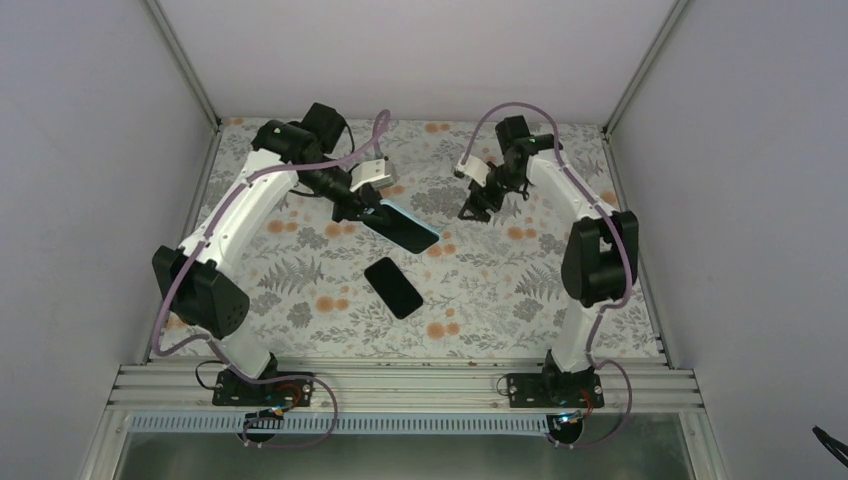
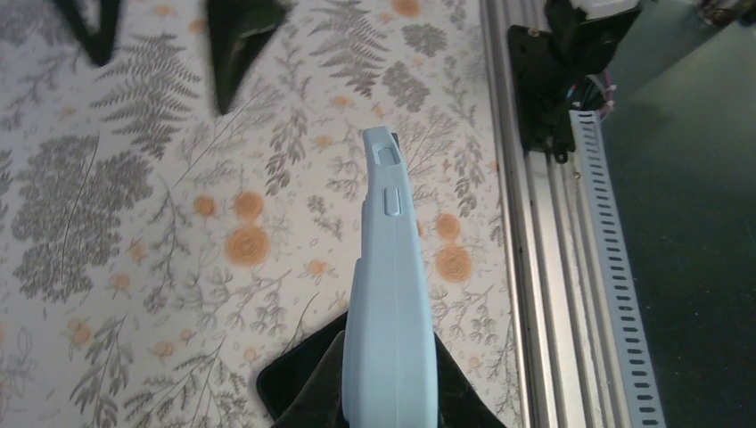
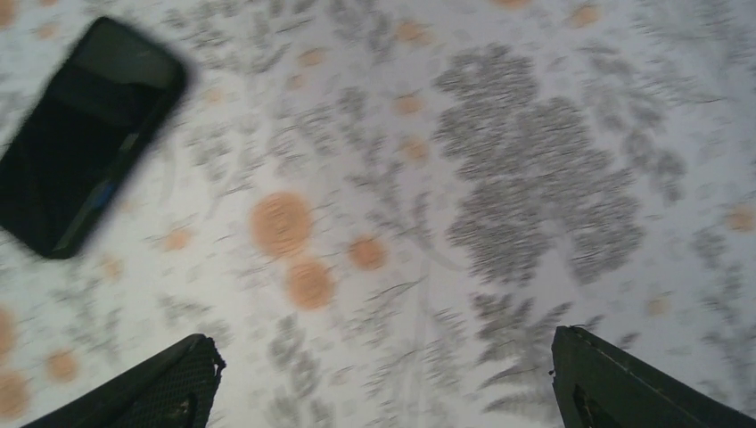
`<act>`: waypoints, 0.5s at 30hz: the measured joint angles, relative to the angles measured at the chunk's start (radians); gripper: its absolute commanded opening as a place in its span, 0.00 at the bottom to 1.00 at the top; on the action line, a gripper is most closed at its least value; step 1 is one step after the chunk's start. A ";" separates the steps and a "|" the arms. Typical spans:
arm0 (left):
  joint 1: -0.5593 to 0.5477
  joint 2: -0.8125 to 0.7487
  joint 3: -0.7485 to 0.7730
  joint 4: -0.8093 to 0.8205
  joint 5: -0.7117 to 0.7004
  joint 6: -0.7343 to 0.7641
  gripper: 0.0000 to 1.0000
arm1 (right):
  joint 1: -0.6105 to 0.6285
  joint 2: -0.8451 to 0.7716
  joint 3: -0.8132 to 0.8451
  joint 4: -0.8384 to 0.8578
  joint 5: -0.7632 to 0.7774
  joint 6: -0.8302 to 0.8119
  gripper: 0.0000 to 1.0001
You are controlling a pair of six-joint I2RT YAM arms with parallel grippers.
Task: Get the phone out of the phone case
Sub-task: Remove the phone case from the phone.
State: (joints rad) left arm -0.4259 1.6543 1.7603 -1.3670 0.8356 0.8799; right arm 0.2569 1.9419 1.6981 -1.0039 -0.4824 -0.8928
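Note:
The pale-blue phone case (image 2: 390, 294) is up off the table, edge-on in the left wrist view, with my left gripper (image 2: 390, 397) shut on its near end. From above the phone case (image 1: 408, 226) looks dark with a light-blue rim, tilted, and my left gripper (image 1: 368, 212) holds its upper-left end. The phone is still in the case; another black phone (image 1: 393, 287) lies flat on the table just in front of it. A corner of the other phone (image 2: 285, 379) shows under the case. My right gripper (image 1: 478, 208) hovers open to the right, nothing between its fingers, the other phone (image 3: 85, 134) off to its left.
A flower-patterned cloth (image 1: 500, 290) covers the table. An aluminium rail (image 1: 400, 385) with both arm bases runs along the near edge. Grey walls close in the left, right and back sides. My right gripper's two dark fingertips (image 2: 236, 45) show at the top of the left wrist view.

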 measured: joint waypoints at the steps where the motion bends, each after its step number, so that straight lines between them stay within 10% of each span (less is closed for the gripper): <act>1: 0.008 0.013 0.003 0.000 -0.004 0.000 0.02 | 0.004 -0.033 -0.045 -0.005 -0.010 -0.003 0.92; 15: 0.020 0.101 0.026 0.001 -0.016 0.003 0.02 | 0.077 -0.351 -0.270 0.043 -0.203 0.045 0.85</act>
State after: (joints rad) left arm -0.4057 1.7550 1.7859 -1.3659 0.8192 0.8829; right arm 0.3340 1.5913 1.4281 -0.9604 -0.6857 -0.8474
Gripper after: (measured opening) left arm 0.110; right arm 0.856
